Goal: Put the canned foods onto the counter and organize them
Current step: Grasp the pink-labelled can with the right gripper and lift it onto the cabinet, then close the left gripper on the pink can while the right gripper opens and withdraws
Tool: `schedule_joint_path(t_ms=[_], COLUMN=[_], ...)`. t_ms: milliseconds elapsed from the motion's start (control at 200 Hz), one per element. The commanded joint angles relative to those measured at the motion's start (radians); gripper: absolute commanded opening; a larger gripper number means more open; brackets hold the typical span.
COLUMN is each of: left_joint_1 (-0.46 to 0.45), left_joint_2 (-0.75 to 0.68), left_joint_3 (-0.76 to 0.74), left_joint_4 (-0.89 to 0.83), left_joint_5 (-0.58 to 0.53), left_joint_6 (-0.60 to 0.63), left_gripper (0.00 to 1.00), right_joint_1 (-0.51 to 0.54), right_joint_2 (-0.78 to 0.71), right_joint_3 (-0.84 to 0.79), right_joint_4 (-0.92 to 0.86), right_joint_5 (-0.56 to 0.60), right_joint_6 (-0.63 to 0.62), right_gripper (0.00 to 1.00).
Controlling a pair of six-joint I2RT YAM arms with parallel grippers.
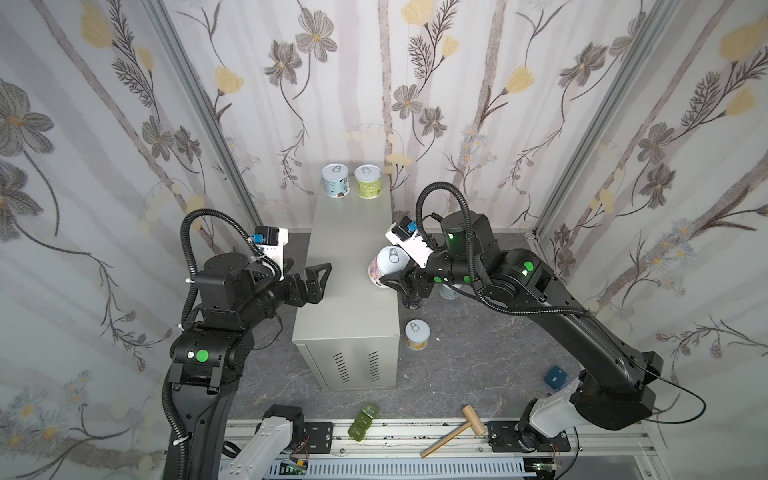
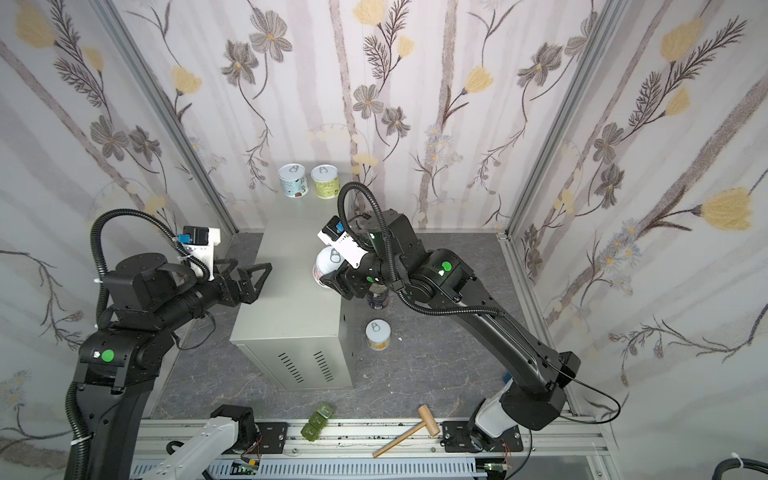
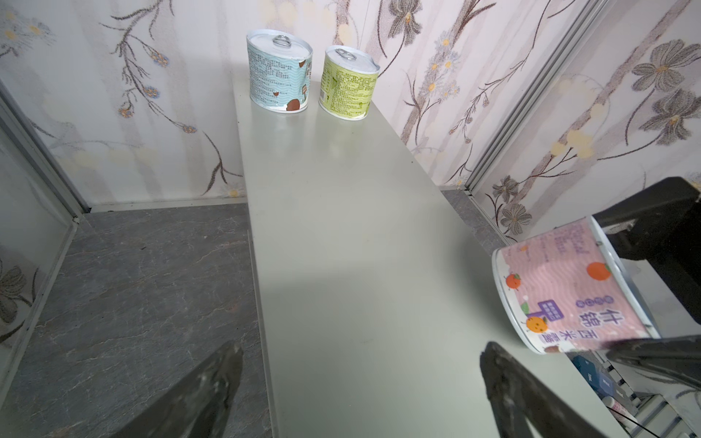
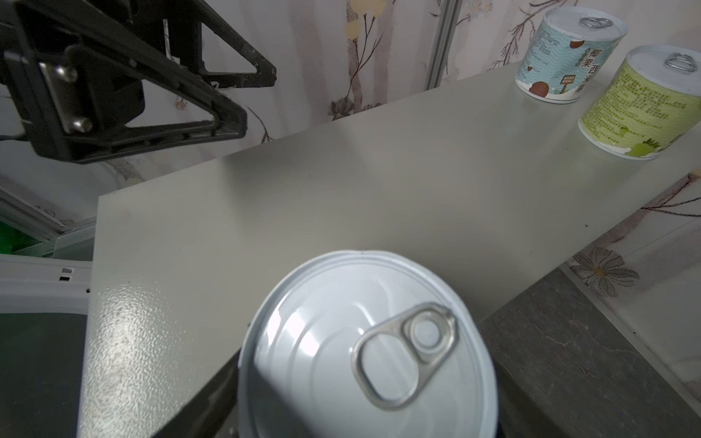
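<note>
Grips tilted pink-labelled can (image 1: 384, 266) in right gripper (image 1: 397, 280) at right edge of bench (image 1: 345, 249). Holds left gripper (image 1: 322, 279) wide open, empty, near left edge. Shows teal can (image 1: 335, 180) and green can (image 1: 368, 181) upright at far end.

Short round tins, pale pull-tab lids: five – blue-white tin (image 1: 335, 180), yellow-green tin (image 1: 368, 181), pink tin (image 1: 384, 266), yellow tin (image 1: 417, 334), pale tin mostly hidden (image 1: 449, 291)
Tall dark navy tin (image 2: 378, 298): one
Beige-grey metal box tabletop (image 1: 345, 316): one
Green blocks (image 1: 363, 420): three, joined
Wooden mallet (image 1: 453, 430): one
Small blue box (image 1: 555, 377): one
Black two-fingered pincers: two – left pincer (image 1: 325, 280), right pincer (image 1: 392, 276)
</note>
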Motion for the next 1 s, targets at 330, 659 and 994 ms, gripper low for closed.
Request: schedule_joint_path(t_ms=[330,659,994], left_joint_1=[0.002,0.001,-0.001], left_joint_2=[-0.034,-0.047,-0.044], left_joint_3=[-0.015,-0.029,-0.049], left_joint_4=[0.01,0.012,0.04], left_joint_5=[0.004,0.012,0.188], left_joint_6=[0.022,0.017,0.006], left_gripper=[1.0,1.0,1.0], right_joint_1=[0.028,0.042,0.036], right_joint_2=[0.161,0.263,0.229], right_joint_3=[0.151,0.257,0.258], right_joint_4=[-0.001,0.009,0.06], right_joint_5=[-0.036,-0.056,-0.048], right_joint_6=[-0.004,0.011,0.035], right_gripper=[0.74,0.83,0.87])
